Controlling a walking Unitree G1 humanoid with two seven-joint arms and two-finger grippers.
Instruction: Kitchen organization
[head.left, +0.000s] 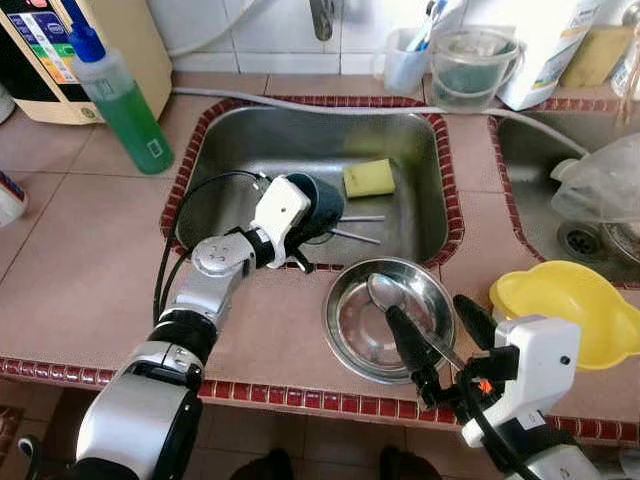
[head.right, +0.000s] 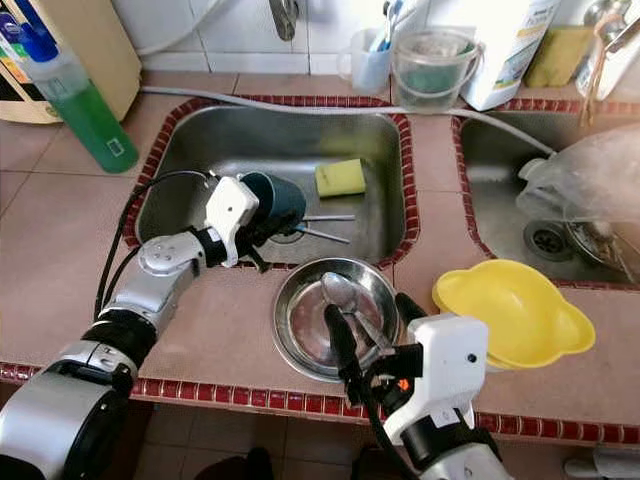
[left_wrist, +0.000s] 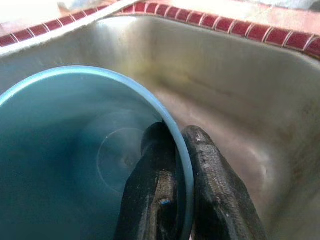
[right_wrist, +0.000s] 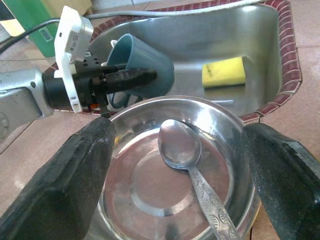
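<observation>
My left gripper (head.left: 312, 222) is shut on the rim of a teal cup (head.left: 318, 205), holding it tilted over the near edge of the steel sink (head.left: 300, 135); one finger (left_wrist: 155, 195) sits inside the cup (left_wrist: 75, 165), the other outside. A steel bowl (head.left: 345, 320) rests on the counter in front of the sink, with a metal spoon (head.left: 385, 292) lying in it. My right gripper (head.left: 445, 330) stands open at the bowl's near rim, its fingers (right_wrist: 70, 185) spread either side of the spoon (right_wrist: 182, 147). A yellow sponge (head.left: 369, 177) lies in the sink.
A yellow bowl (head.left: 565, 305) sits on the counter to the right. A green soap bottle (head.left: 120, 100) stands at the left. Cutlery handles (head.left: 355, 228) lie on the sink floor. Clear cups (head.left: 470, 65) stand behind the sink, and a second basin (head.left: 560, 190) holds a plastic bag.
</observation>
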